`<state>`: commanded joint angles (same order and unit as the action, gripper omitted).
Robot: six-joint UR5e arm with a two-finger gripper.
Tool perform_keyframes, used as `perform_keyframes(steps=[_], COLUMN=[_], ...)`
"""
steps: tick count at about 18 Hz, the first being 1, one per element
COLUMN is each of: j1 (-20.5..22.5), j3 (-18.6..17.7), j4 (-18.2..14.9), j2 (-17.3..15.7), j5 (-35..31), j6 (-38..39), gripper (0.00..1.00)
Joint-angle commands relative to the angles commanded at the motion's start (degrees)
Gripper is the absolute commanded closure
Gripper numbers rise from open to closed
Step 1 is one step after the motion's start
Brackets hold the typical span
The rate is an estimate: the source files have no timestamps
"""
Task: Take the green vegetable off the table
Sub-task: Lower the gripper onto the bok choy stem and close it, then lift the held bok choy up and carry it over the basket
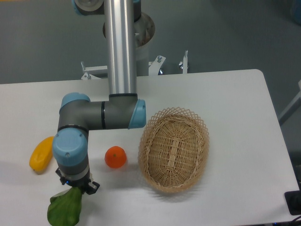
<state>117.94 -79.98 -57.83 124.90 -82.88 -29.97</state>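
Observation:
The green vegetable (65,209) shows as a broad dark green leaf at the front left of the white table (235,94). Its stem end is hidden under my gripper (77,188). The gripper points straight down right over the vegetable's upper end. The fingers are hidden behind the wrist and the leaf, so I cannot tell whether they are open or shut. I cannot tell whether the vegetable rests on the table or hangs from the gripper.
A yellow oblong fruit (41,153) lies left of the arm. An orange (115,157) sits just right of the wrist. An oval wicker basket (174,149) stands at the middle. The table's front edge is close below the vegetable.

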Motion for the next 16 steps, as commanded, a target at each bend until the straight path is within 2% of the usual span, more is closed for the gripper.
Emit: perform_keyframes(steps=[6, 10, 13, 16], j1=[6.23, 10.89, 14.93, 18.98], j3=[-1.32, -1.41, -1.58, -1.49], j4=[-0.96, -8.16, -9.84, -14.22], j2=[-4.83, -8.0, -9.84, -11.69], j5=[-0.18, -0.18, -0.26, -0.18], j6=[-4.57, -10.71, -14.14, -21.16], gripper=[0.76, 0.76, 0.76, 0.76])
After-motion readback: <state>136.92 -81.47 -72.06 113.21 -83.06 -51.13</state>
